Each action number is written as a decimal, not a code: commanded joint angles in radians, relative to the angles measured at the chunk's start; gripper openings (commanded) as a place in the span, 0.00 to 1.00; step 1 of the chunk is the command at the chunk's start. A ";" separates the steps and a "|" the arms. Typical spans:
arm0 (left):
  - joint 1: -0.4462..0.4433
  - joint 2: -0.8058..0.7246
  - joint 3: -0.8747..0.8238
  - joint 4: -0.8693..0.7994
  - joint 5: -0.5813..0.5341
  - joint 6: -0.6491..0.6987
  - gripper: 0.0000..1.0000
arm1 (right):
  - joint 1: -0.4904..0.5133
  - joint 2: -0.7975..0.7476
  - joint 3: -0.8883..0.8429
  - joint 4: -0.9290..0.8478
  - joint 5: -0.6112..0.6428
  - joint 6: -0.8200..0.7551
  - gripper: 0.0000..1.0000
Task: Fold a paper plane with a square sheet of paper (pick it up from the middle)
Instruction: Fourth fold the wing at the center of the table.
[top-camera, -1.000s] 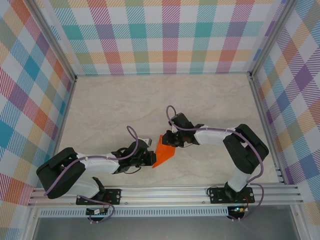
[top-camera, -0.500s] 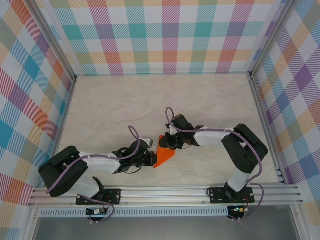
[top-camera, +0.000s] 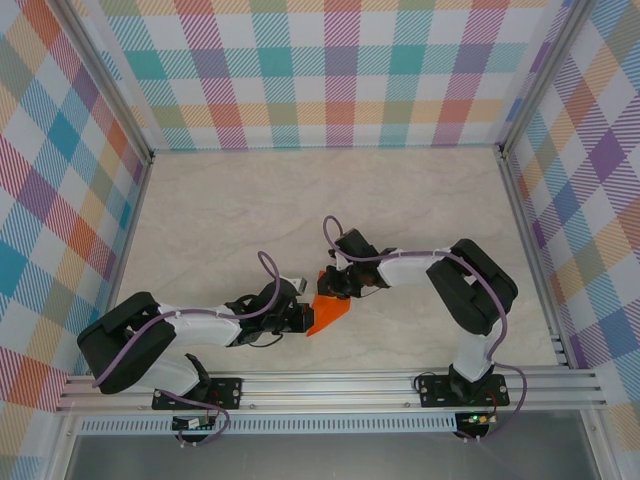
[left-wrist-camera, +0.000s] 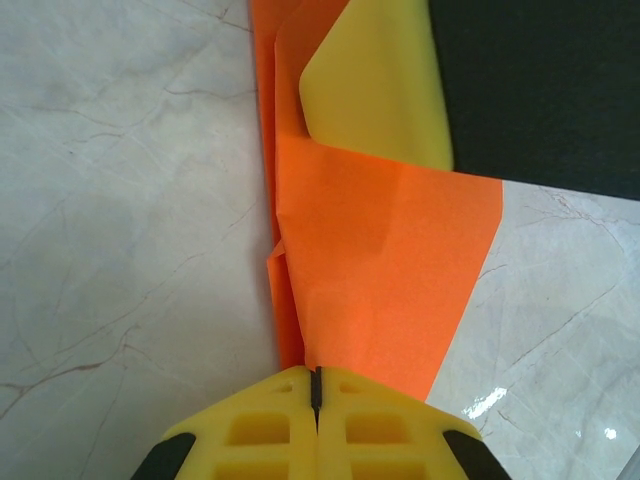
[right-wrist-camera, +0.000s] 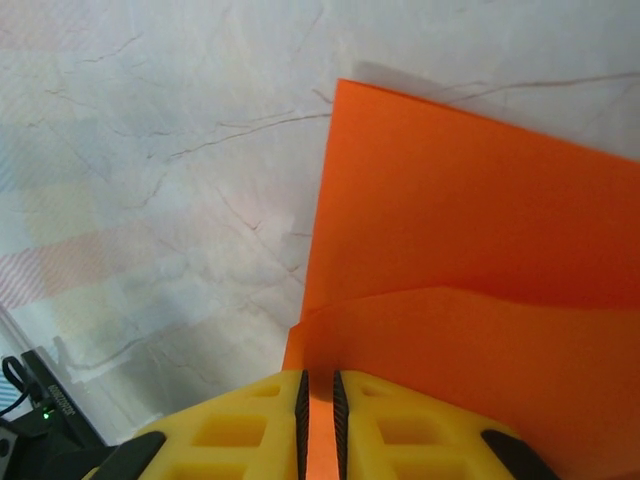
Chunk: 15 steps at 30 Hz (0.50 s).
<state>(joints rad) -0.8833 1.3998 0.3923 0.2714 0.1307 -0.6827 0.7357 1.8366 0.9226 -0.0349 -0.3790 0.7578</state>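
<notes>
Sheet of paper (top-camera: 330, 313), orange, partly folded: sitting near the front edge of the marble table (top-camera: 220, 220), between the two arms, with stacked layers showing along one creased side in the left wrist view. Left gripper (left-wrist-camera: 316, 388): clamping the sheet's near end, fingers pressing tight together. Right gripper (right-wrist-camera: 318, 388): over the opposite edge, fingers parted with a sliver of orange between them, one yellow finger (left-wrist-camera: 375, 90) overlapping the sheet.

The orange paper (top-camera: 328, 314), folded into a layered creased wedge, sits front-centre.
</notes>
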 joint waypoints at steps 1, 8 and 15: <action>-0.008 0.006 0.017 -0.069 -0.007 0.022 0.01 | 0.006 0.039 0.019 -0.045 0.049 -0.025 0.15; -0.008 -0.064 0.031 -0.107 -0.015 0.009 0.12 | 0.005 0.042 -0.008 -0.040 0.055 -0.029 0.15; -0.009 -0.253 0.030 -0.197 -0.052 -0.018 0.26 | 0.004 0.056 -0.027 -0.024 0.056 -0.027 0.14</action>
<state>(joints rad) -0.8833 1.2079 0.4068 0.1265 0.1036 -0.6899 0.7357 1.8442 0.9283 -0.0422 -0.3790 0.7471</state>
